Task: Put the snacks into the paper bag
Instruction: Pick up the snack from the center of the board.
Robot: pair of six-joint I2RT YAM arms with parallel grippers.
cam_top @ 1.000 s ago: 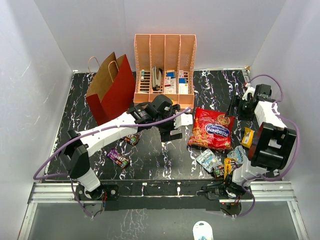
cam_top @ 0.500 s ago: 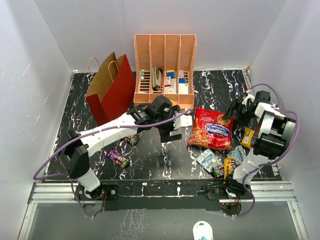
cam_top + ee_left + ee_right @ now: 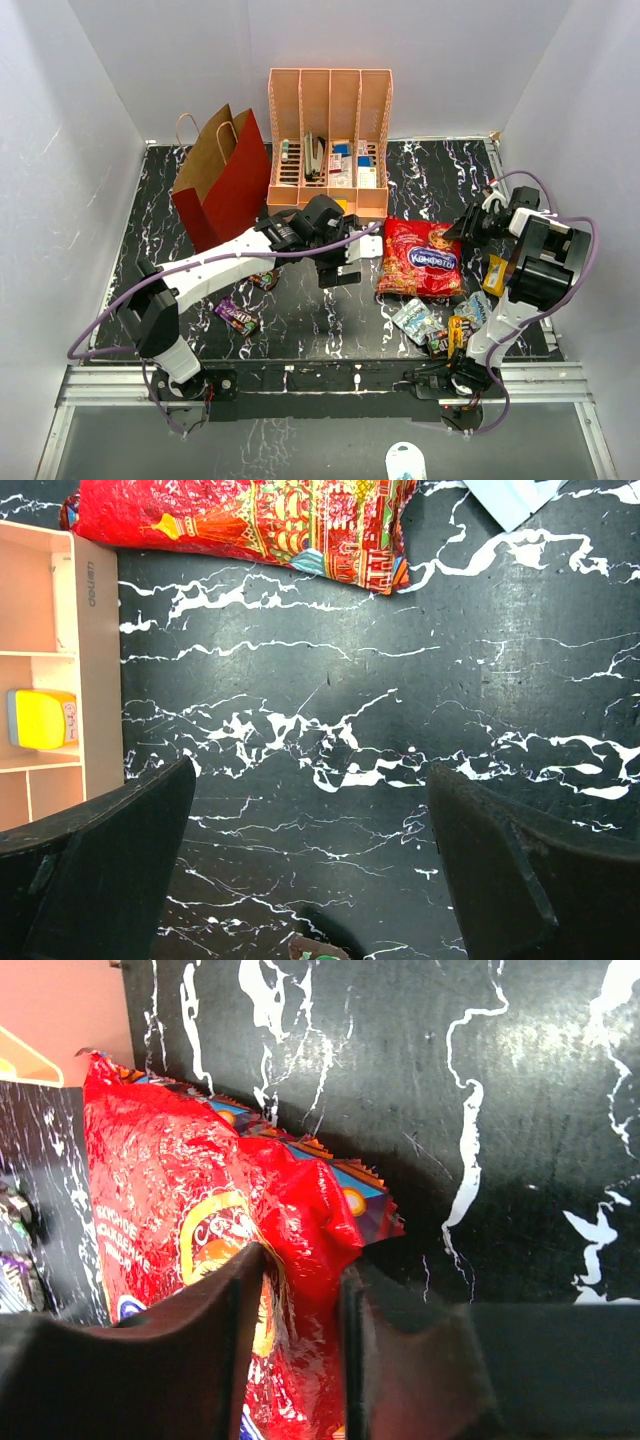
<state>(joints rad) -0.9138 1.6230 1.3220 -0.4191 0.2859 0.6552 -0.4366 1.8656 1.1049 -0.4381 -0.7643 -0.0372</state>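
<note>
The large red chip bag lies right of centre on the black marbled table. My right gripper is at its far right corner, and in the right wrist view the gripper is shut on a pinched fold of the red bag. My left gripper hovers open over bare table left of the chip bag, with nothing between its fingers. The dark-red paper bag stands open at the back left. Two purple candy bars lie under the left arm. Blue-grey pouches and yellow packets lie at the front right.
A peach slotted organizer with small boxes stands at the back centre, right beside the paper bag; its edge shows in the left wrist view. White walls close in the table on three sides.
My right gripper came down at the chip bag's corner and closed on it. The left arm shifted only slightly.
</note>
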